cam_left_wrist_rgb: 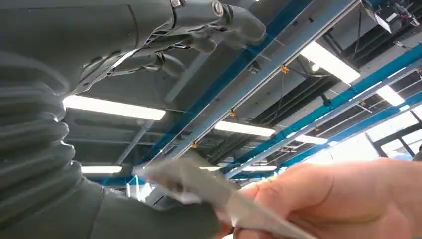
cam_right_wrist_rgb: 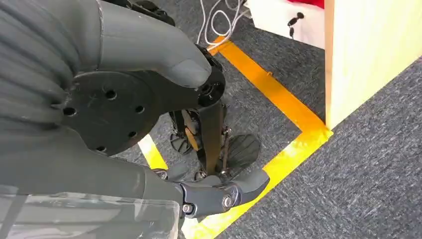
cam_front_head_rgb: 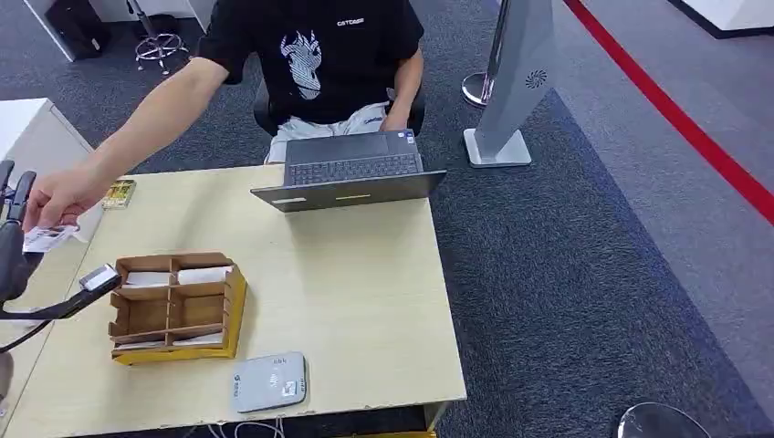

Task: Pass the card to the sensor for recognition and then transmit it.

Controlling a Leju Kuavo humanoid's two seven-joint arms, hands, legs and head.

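The left hand (cam_left_wrist_rgb: 164, 45) is hanging over the bench's (cam_front_head_rgb: 365, 301) left edge with fingers spread, gripping nothing yet — seemingly waiting for a handover; a person's hand (cam_front_head_rgb: 57, 196) is pinching the thin, pale card (cam_left_wrist_rgb: 199, 186) just beside it; the right hand (cam_right_wrist_rgb: 199, 149) is dangling open over grey carpet; the flat grey sensor (cam_front_head_rgb: 267, 381) is lying at the bench's near edge — beside the ribbed cardboard organiser (cam_front_head_rgb: 175, 306).

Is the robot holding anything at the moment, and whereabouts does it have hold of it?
Neither robot hand visibly holds anything. The left hand has fingers apart; the person's hand grips the card by one end. The right hand hangs free.
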